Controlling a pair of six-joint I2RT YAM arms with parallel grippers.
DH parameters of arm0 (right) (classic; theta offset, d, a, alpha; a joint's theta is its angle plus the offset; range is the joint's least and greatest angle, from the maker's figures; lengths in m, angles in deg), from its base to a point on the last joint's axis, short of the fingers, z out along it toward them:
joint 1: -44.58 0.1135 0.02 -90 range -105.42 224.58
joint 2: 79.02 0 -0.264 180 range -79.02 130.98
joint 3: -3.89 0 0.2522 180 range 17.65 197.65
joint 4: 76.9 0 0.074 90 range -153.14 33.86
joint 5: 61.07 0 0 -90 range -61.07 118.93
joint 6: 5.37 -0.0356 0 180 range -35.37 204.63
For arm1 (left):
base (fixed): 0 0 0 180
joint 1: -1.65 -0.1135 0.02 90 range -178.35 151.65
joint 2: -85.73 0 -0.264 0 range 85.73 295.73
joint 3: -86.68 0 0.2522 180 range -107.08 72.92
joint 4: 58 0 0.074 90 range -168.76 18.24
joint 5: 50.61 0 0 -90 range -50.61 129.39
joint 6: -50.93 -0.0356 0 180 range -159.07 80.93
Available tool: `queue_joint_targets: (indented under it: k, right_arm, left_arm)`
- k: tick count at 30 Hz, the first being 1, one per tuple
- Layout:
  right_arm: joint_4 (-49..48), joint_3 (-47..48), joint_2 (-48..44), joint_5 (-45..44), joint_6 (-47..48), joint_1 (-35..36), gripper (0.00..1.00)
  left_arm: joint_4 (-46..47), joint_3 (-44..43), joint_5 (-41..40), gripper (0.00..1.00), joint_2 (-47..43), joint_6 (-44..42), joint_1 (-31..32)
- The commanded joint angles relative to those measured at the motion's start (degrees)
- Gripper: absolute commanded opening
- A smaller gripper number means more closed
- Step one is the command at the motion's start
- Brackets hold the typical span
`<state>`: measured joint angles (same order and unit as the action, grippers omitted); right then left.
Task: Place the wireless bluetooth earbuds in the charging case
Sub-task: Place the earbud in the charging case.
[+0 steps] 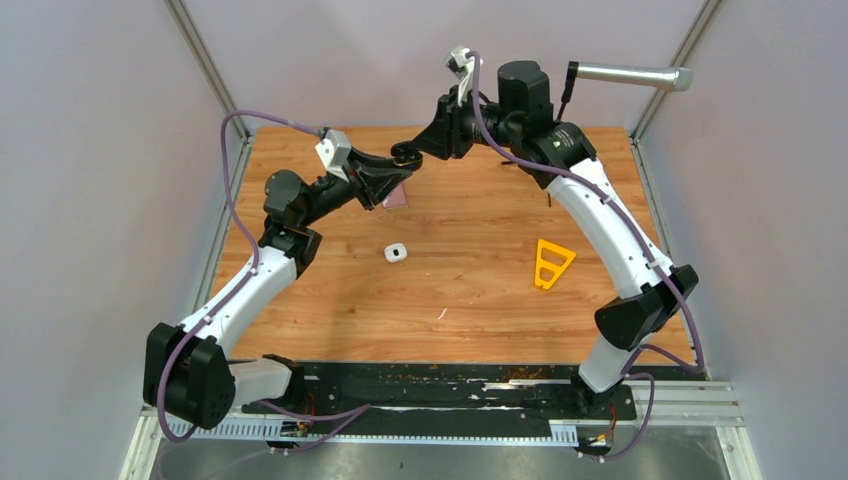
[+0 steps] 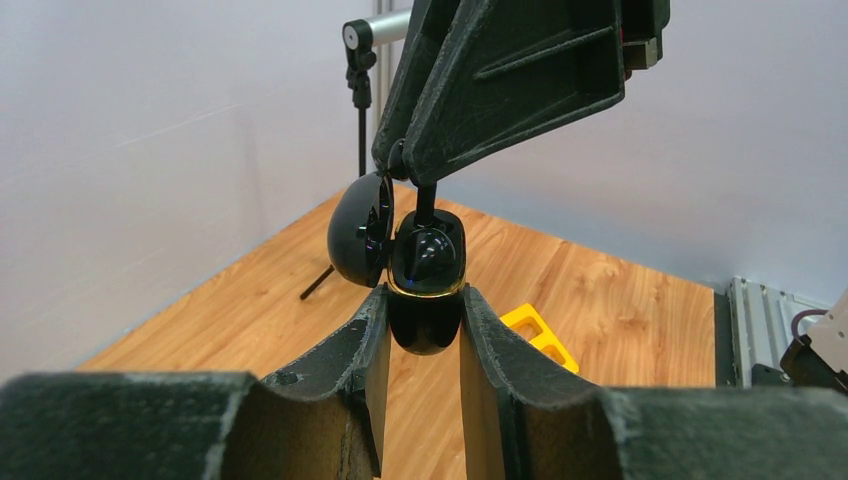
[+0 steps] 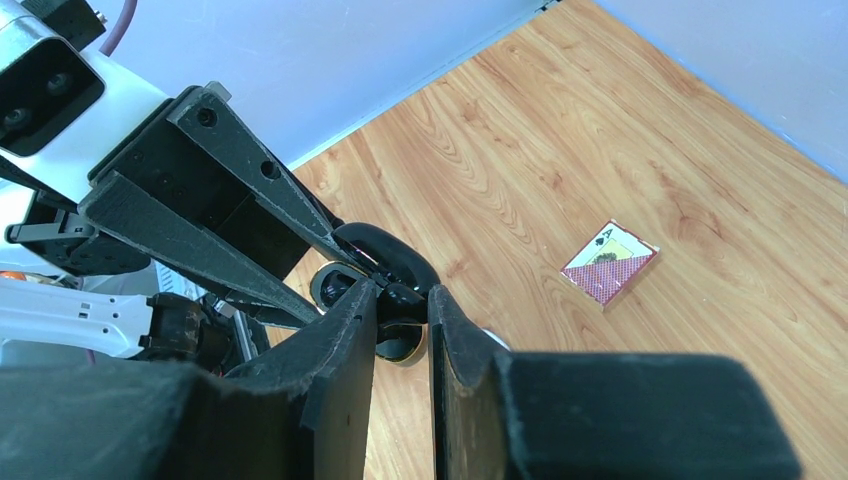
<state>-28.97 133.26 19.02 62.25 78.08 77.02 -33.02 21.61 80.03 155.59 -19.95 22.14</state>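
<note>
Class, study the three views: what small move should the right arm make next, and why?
Probably ease the right gripper slightly toward the charging case: its black earbud looks only partly seated there. The left gripper clamps the case, with the lid swung aside.

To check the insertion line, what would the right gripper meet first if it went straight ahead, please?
The open black charging case clamped in the left gripper; it sits directly at the right gripper's tips.
</note>
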Motion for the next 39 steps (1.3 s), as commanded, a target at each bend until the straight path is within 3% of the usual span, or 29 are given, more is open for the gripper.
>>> queue_joint_targets:
  k: [1, 10, 16, 25, 30, 34, 36, 39]
  right_arm:
    - [2.2, 1.8, 1.2, 0.6, 1.4, 0.7, 0.15]
    - [2.3, 2.1, 1.1, 0.3, 1.9, 0.8, 0.24]
    - [2.2, 3.4, 1.5, 1.0, 2.1, 0.7, 0.55]
    - [4.4, 9.8, 0.4, 2.2, 2.7, -0.4, 0.76]
    - [7.0, 7.2, -2.6, -1.2, 5.2, -2.1, 0.76]
    - [9.7, 3.3, -3.8, -4.4, 8.1, -2.1, 0.66]
    - [10.6, 2.1, -3.7, -1.7, 10.1, -2.1, 0.59]
    - [11.4, 0.3, -3.9, 7.2, 14.5, -2.6, 0.56]
  left_arm:
    - [3.8, -0.6, 1.6, 0.00, -1.0, -1.2, 0.2]
    - [3.9, -0.9, 1.8, 0.00, -0.7, -1.0, 0.2]
    - [4.1, -0.3, 2.4, 0.00, -0.7, -0.9, 0.2]
    - [4.0, 0.6, 2.4, 0.00, -0.7, -1.2, 0.2]
    - [4.0, 0.8, 2.1, 0.00, -0.3, -1.4, 0.2]
    - [3.9, 1.2, 2.2, 0.00, -0.1, -1.6, 0.2]
    - [4.0, 1.3, 2.2, 0.00, 0.0, -1.6, 0.2]
    - [3.8, 1.3, 2.5, 0.00, -0.3, -1.5, 0.2]
